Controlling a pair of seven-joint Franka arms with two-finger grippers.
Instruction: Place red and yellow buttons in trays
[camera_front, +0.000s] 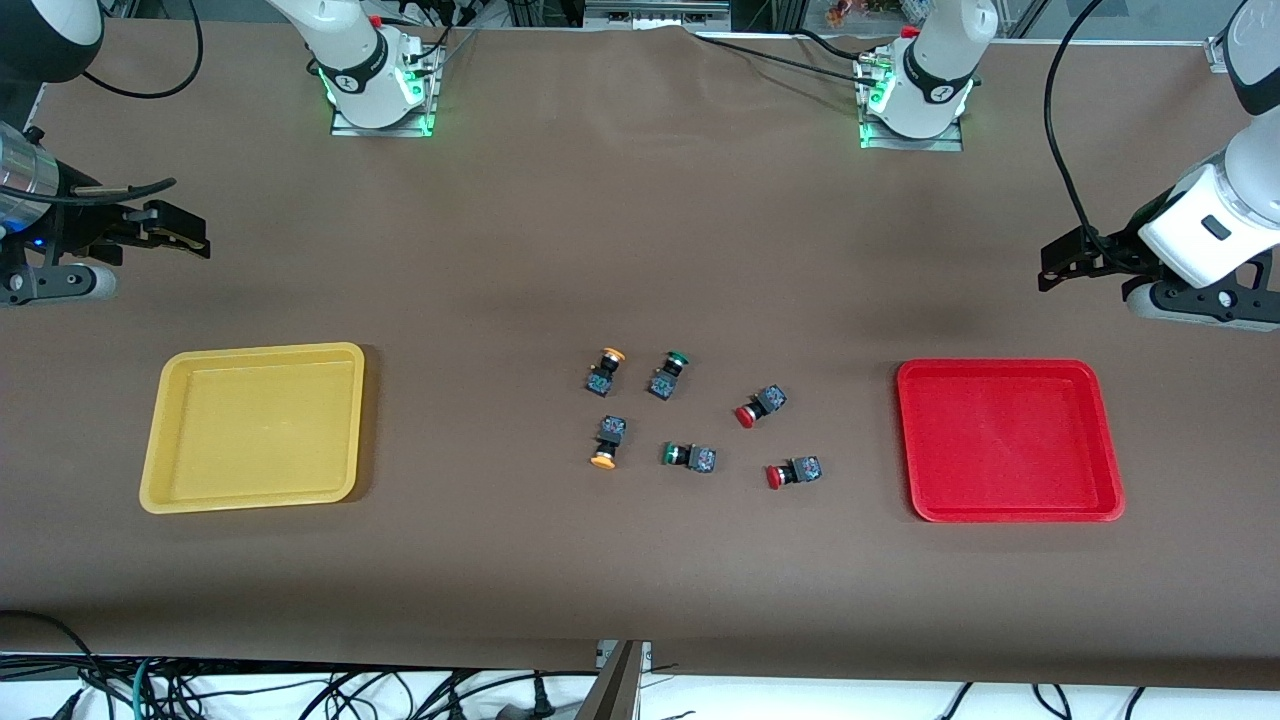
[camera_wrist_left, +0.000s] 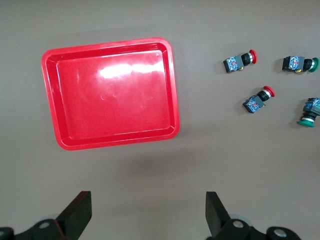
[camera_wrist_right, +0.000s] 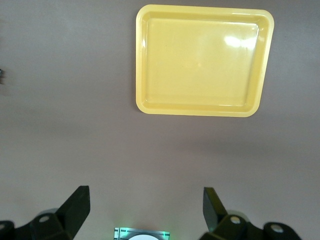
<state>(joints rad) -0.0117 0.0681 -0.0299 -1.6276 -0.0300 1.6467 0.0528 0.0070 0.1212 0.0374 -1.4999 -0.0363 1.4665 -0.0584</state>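
Brown surface: red and yellow buttons, black-bodied, lie between trays; left gripper and right gripper jaws held wide, empty.

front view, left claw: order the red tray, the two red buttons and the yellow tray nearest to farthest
From the left claw:
1. Red tray, at the left arm's end.
2. Red buttons, mid-table; too close to rank.
3. Yellow tray, at the right arm's end.

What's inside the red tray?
Nothing shows inside the red tray; its whole floor is bare in both views. The red-capped buttons lie on the table beside it. The table under it is covered.
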